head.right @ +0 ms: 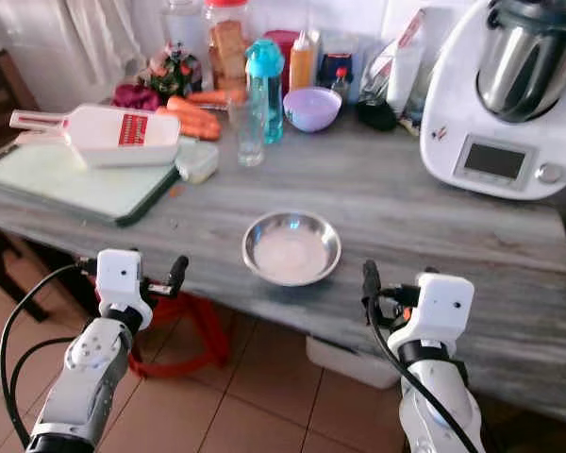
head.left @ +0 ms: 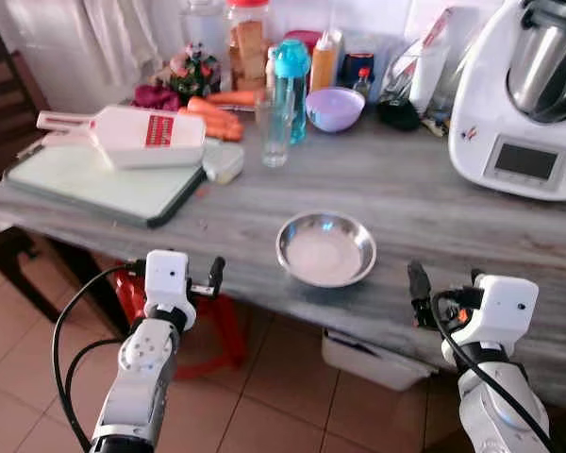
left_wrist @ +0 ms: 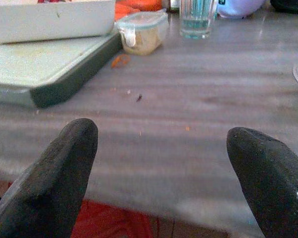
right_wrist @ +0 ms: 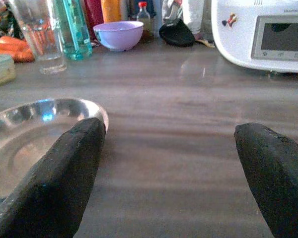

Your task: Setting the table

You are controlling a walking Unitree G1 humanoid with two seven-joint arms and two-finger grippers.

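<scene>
Steel bowl (head.left: 325, 249), just one, sits between the left gripper (left_wrist: 159, 173) and right gripper (right_wrist: 181, 173); both gape wide, empty; one glass (head.left: 274, 127) beyond.

cut off at the frame edges
the food processor (head.left: 524, 104) loses its top and right side; the dark chair (head.left: 5, 94) is half out.
</scene>
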